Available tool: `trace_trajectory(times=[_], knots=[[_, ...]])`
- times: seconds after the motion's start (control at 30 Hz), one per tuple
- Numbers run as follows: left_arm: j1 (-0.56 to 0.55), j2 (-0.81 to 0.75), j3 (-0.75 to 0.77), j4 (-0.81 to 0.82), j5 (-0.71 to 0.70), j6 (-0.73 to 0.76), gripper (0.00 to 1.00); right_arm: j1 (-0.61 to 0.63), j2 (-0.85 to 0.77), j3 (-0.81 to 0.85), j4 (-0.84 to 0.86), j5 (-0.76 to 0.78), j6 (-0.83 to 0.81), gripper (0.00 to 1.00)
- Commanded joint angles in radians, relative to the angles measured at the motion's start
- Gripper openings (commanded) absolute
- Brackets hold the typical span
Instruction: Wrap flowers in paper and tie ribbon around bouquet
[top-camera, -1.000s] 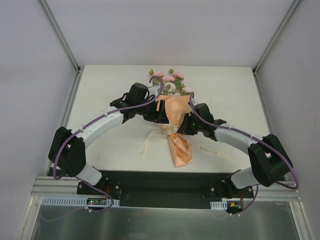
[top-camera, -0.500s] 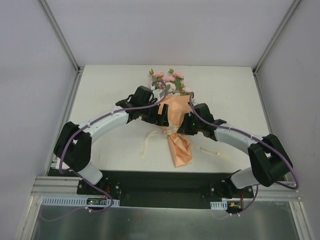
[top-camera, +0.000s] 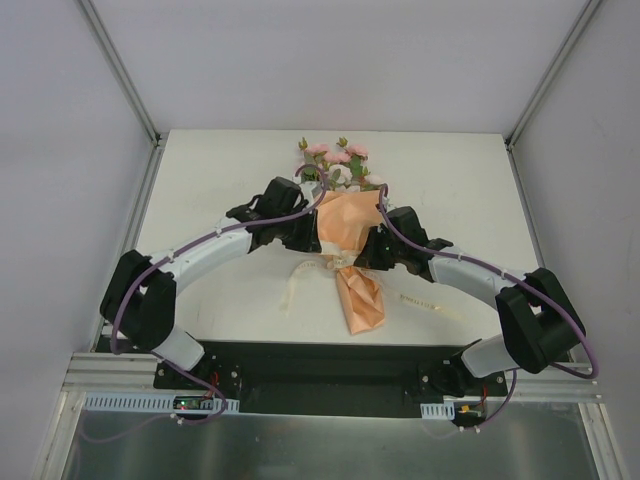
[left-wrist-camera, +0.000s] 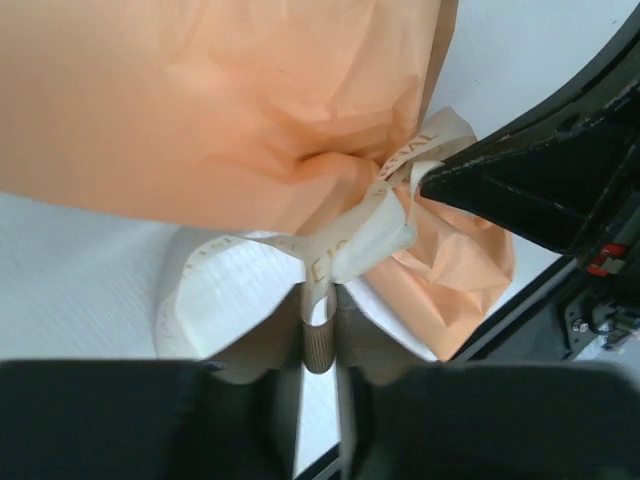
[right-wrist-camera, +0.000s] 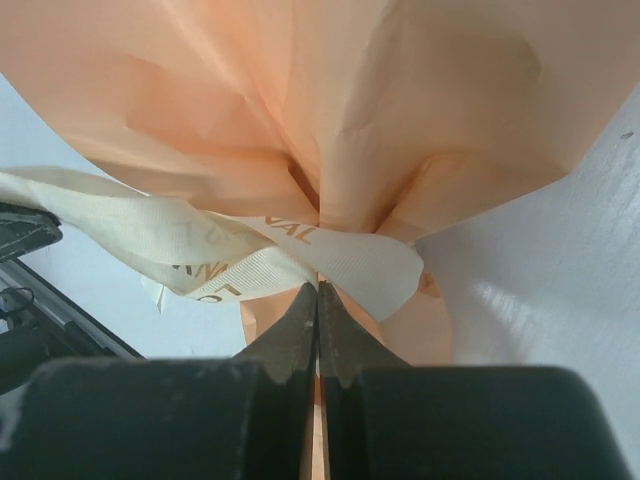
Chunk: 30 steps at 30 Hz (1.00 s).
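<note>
One bouquet (top-camera: 350, 225) lies mid-surface (top-camera: 220, 170), its paper (top-camera: 360, 300) cinched by one ribbon (left-wrist-camera: 350, 240). My left fingers (left-wrist-camera: 320, 350), wide open a moment ago, now clamp a ribbon tail. My right fingers (right-wrist-camera: 318, 300) stay pressed together against the ribbon. Looks ready for pulling tight.

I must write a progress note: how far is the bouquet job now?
Done: the paper is wrapped around the flowers, and the ribbon circles the pinched neck. In hand: the left gripper pinches one ribbon strand, and the right gripper, shut, appears to pinch another beside the neck. Left: the tie looks loose and unfinished, so pulling it tight probably remains.
</note>
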Motion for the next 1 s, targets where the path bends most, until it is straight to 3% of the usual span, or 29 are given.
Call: trace_trajectory(times=[0.0, 0.07, 0.33, 0.5, 0.6, 0.63, 0.77, 0.83, 0.97], knots=[[-0.022, -0.116, -0.08, 0.004, 0.02, -0.059, 0.07, 0.005, -0.025, 0.006, 0.003, 0.011, 0.008, 0.01], [-0.043, -0.168, -0.114, 0.004, 0.02, -0.076, 0.0, 0.005, -0.021, 0.006, 0.005, 0.016, 0.021, 0.01], [-0.157, -0.305, -0.314, 0.075, 0.023, -0.219, 0.0, 0.005, -0.017, -0.014, 0.009, 0.05, 0.068, 0.01], [-0.183, -0.31, -0.415, 0.116, 0.036, -0.26, 0.0, 0.005, -0.005, -0.019, 0.009, 0.033, 0.067, 0.01], [-0.191, -0.293, -0.427, 0.141, 0.074, -0.247, 0.12, 0.007, -0.005, -0.016, 0.009, 0.016, 0.056, 0.01], [-0.189, -0.288, -0.421, 0.141, 0.082, -0.233, 0.25, 0.007, -0.005, -0.016, 0.009, 0.013, 0.05, 0.01], [-0.184, -0.308, -0.323, 0.112, 0.086, -0.142, 0.55, 0.013, -0.025, -0.019, 0.005, -0.01, 0.01, 0.01], [-0.177, -0.317, -0.274, 0.087, 0.083, -0.105, 0.58, 0.013, -0.036, -0.02, -0.007, -0.006, -0.002, 0.01], [-0.117, -0.321, -0.159, 0.049, 0.115, -0.056, 0.55, 0.014, -0.059, -0.022, -0.033, -0.01, -0.016, 0.01]])
